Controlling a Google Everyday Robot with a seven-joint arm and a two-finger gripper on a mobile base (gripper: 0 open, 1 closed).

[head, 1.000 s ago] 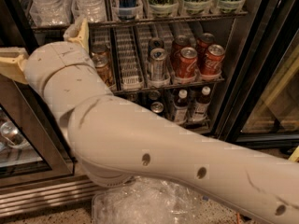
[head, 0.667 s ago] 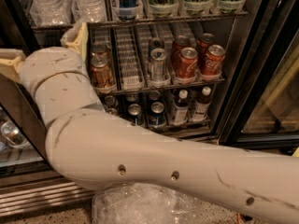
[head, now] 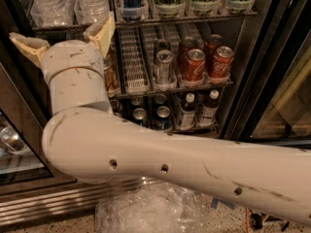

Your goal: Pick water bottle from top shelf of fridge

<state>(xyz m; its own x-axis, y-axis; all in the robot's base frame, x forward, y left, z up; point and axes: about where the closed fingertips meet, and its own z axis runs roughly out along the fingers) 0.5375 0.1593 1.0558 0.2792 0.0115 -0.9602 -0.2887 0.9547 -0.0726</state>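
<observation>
**Wide-spread gripper (head: pixel 61 30) beneath the water bottle (head: pixel 92 1)**

We see the gripper raised at the left of the fridge (head: pixel 252 81), its two pale fingers (head: pixel 102 33) far apart and holding nothing. The water bottle stands on the top shelf (head: pixel 194 19) (a second clear bottle (head: pixel 48 4) beside it), just above one finger.

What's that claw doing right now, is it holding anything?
Gripper: open, fingers spread wide, holding nothing. It is just below the water bottle on the top shelf.
</observation>
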